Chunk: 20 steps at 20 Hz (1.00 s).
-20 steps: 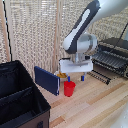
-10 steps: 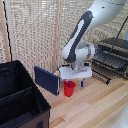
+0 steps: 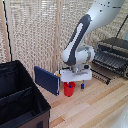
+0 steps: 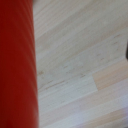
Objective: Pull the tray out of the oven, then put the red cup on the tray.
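A pale wooden counter (image 3: 95,107) backed by a woven reed blind fills the exterior view, where we see the white arm bent down with its pincer (image 3: 70,83) right over the red cup (image 3: 69,88), which stands upright on the wood. The pincer is still wide open and does not grip the cup yet. Just beside the cup, on the exterior view's left, a dark blue panel (image 3: 47,80) leans, and a large black fabric box (image 3: 20,102) sits nearer us. At the exterior view's right stands the oven (image 3: 114,54), its tray (image 3: 110,59) of thin bars showing at its front. In the wrist view we see the red cup (image 4: 17,65) very close and blurred, filling one side, with light wood planks (image 4: 80,65) beyond.
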Tool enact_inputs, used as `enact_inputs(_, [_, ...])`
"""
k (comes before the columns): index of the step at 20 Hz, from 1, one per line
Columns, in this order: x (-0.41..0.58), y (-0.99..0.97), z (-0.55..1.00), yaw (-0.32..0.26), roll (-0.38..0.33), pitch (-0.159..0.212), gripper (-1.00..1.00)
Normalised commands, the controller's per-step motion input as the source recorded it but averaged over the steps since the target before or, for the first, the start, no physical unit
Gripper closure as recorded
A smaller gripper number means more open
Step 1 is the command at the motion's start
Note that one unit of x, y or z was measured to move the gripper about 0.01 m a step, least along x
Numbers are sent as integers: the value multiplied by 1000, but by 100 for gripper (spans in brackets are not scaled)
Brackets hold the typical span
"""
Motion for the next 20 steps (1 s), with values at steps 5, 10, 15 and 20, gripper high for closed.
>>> enact_inputs(5, [179, 0, 0, -40, 15, -119, 100])
enact_inputs(10, [369, -2, 0, -163, 4, -84, 100])
enact_inputs(15, [404, -21, 145, -196, 45, -30, 100])
enact_inputs(20, [505, -195, 686, -162, 57, 77, 100])
